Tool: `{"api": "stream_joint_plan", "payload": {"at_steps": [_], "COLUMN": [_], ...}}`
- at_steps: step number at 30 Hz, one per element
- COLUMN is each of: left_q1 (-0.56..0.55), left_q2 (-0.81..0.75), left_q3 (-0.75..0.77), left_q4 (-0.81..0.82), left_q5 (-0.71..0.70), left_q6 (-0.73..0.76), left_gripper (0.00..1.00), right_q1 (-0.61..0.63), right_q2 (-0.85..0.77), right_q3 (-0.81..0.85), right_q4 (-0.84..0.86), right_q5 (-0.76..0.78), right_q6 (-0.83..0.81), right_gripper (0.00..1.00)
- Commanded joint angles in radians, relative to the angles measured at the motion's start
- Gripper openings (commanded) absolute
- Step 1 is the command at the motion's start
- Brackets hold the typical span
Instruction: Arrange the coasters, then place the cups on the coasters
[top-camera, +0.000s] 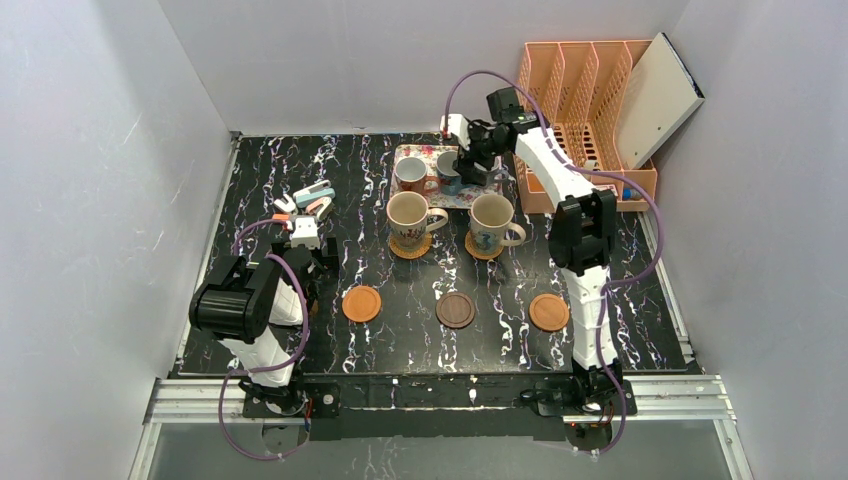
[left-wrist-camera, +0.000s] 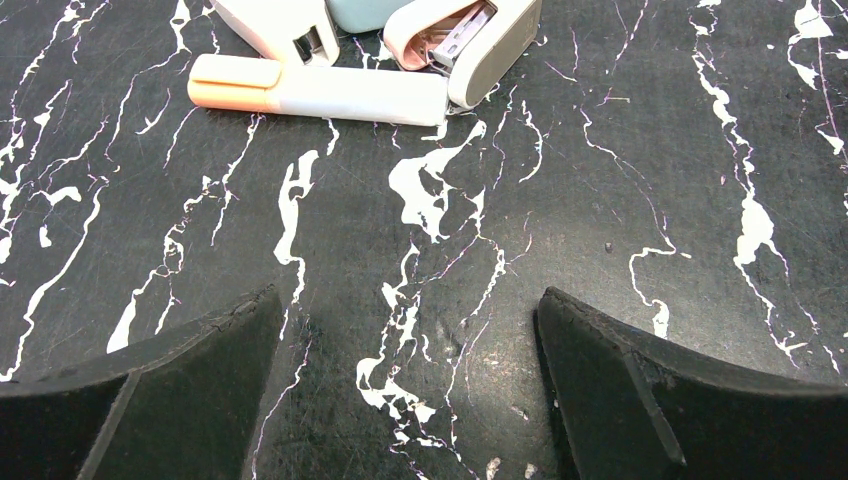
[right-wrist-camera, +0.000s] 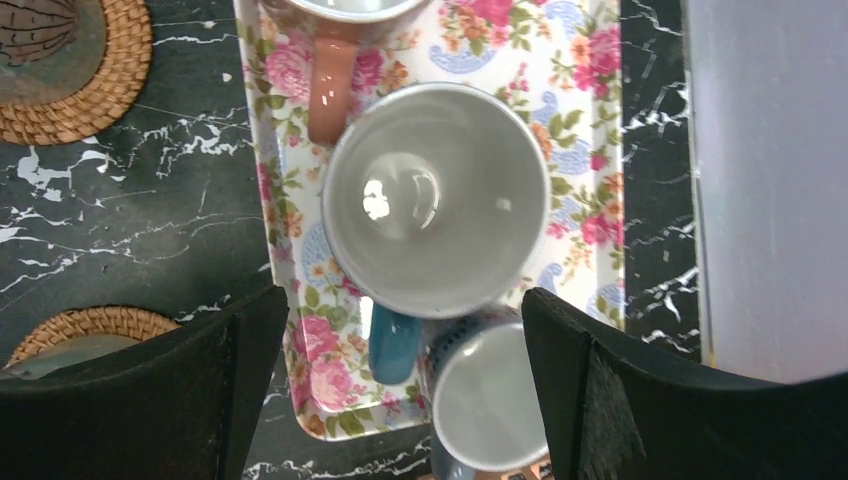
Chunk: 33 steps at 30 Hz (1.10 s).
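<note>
Two round woven coasters (right-wrist-camera: 125, 80), marbled tabletop (top-camera: 400, 340)

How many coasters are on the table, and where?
5. Bare, in the near row: left orange-brown coaster, dark wood coaster, right orange-brown coaster. Behind: left rattan coaster under left cream mug, right rattan coaster under right cream mug. None looks hidden.

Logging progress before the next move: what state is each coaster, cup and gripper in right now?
Left cream cup: upright on left rattan coaster.
Right cream cup: upright on right rattan coaster.
Left orange-brown coaster: bare.
Dark brown coaster: bare.
Right orange-brown coaster: bare.
Red-handled cup: upright on floral tray.
Blue cup: upright, empty, on tray.
Small cup: upright, empty, on tray.
Left gripper: open, empty.
Right gripper: open, over the blue cup.
</note>
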Motion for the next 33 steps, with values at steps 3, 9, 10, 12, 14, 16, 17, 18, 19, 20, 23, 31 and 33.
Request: {"api": "stream_joint_plan", "payload": {"at_steps": [3,9,10,12,14,16,17,18,19,20,23,31,33], "left_q1": [0.005,0.005,0.005,0.005,0.005,0.005,0.005,0.005,0.005,0.005,0.005,0.005,0.005], "left_q2": [-0.001,-0.001,-0.001,-0.001,-0.001,-0.001,-0.001,-0.001,-0.001,-0.001,-0.001,-0.001,-0.001], "left_q3": [0.014,0.014,0.014,0.014,0.014,0.015,0.015,0.014,0.014,0.014,0.014,0.014,0.014], "left_q4": [0.014,0.014,0.015,0.015,0.015,0.015,0.014,0.015,0.015,0.015,0.015,0.015,0.015], "left_q5": [-0.029,-0.029,-0.029,-0.029,-0.029,-0.029,-0.028,-0.028,-0.029,-0.029,-0.029,-0.029,-0.029], "left_q6": [-0.006,-0.007,-0.006,-0.006,-0.007,-0.007,-0.005,-0.005,-0.006,-0.006,-0.006,-0.006,-0.007], "left_gripper": [0.98,0.98,0.98,0.98,0.98,0.98,0.98,0.98,0.98,0.98,0.98,0.98,0.98], "right_q1": [0.017,0.016,0.016,0.017,0.017,0.017,0.017,0.017,0.017,0.017,0.017,0.017,0.017], "right_q2": [0.052,0.066,0.067,0.074,0.083,0.091,0.094,0.096,0.099,0.100,0.100,0.093,0.086], "right_q3": [0.032,0.036,0.039,0.045,0.050,0.050,0.052,0.052,0.053,0.054,0.054,0.059,0.066], "right_q4": [-0.057,-0.058,-0.059,-0.060,-0.063,-0.063,-0.062,-0.061,-0.059,-0.057,-0.043,0.015,0.034], "right_q5": [0.019,0.041,0.044,0.055,0.065,0.068,0.067,0.065,0.058,0.052,0.048,0.042,0.036], "right_q6": [-0.038,-0.037,-0.038,-0.040,-0.040,-0.043,-0.042,-0.040,-0.038,-0.036,-0.027,0.009,0.031], "right_gripper": [0.95,0.92,0.92,0.90,0.89,0.86,0.83,0.82,0.79,0.76,0.63,0.08,0.01]}}
